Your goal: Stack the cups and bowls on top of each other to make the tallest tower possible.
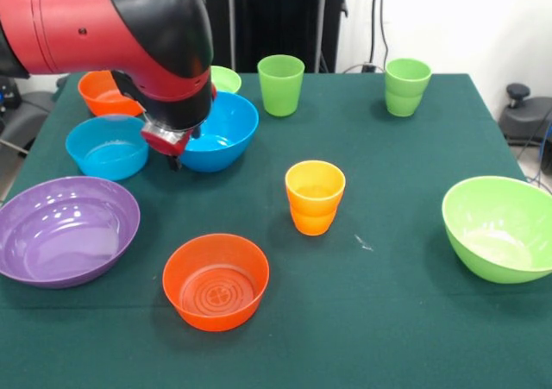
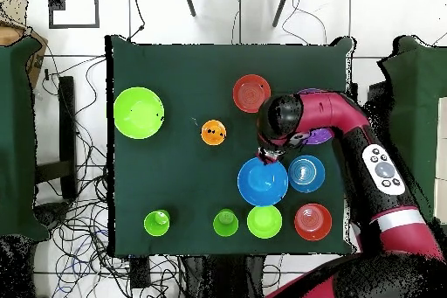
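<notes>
Overhead view: purple bowl (image 2: 319, 135) under arm (image 2: 336, 120).

Arm bent low, tool (image 1: 175, 150) downward

Glossy plastic bowls (image 1: 216, 281), glossy plastic cups (image 1: 315, 197), matt cloth table (image 1: 388, 320)

In the front view, nothing on the counter (image 1: 388, 320) is stacked. Three cups stand apart: one (image 1: 315, 197) near the middle and two at the far edge, one (image 1: 281, 84) centre, one (image 1: 407, 86) to its right. The widest bowl (image 1: 65, 230) sits near left, a smaller bowl (image 1: 216, 281) just right of it, and another wide one (image 1: 500, 228) at the right edge. Four bowls cluster far left: a mid-sized bowl (image 1: 108, 147), a larger bowl (image 1: 216, 131) beside it, one bowl (image 1: 105, 94) behind, and a small bowl (image 1: 226, 79) behind the larger. The hand (image 1: 175, 156) hangs at the larger bowl's left rim.
</notes>
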{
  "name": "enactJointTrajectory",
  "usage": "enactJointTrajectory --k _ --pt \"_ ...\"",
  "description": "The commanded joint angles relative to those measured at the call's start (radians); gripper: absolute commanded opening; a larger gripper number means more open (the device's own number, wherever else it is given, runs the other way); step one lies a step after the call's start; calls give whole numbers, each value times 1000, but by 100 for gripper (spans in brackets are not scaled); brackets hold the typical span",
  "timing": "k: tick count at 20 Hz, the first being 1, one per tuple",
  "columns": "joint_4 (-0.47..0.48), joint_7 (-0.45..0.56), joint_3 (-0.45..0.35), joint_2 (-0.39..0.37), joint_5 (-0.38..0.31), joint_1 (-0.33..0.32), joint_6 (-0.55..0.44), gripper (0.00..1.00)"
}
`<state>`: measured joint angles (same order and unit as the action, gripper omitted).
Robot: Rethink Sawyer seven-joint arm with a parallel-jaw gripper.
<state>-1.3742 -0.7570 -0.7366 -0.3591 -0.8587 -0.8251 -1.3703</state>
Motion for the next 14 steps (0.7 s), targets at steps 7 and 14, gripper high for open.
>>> enactJointTrajectory --k 7,14 --pt "48 132 82 59 -73 28 47 100" --pt "46 135 84 55 -73 25 46 100"
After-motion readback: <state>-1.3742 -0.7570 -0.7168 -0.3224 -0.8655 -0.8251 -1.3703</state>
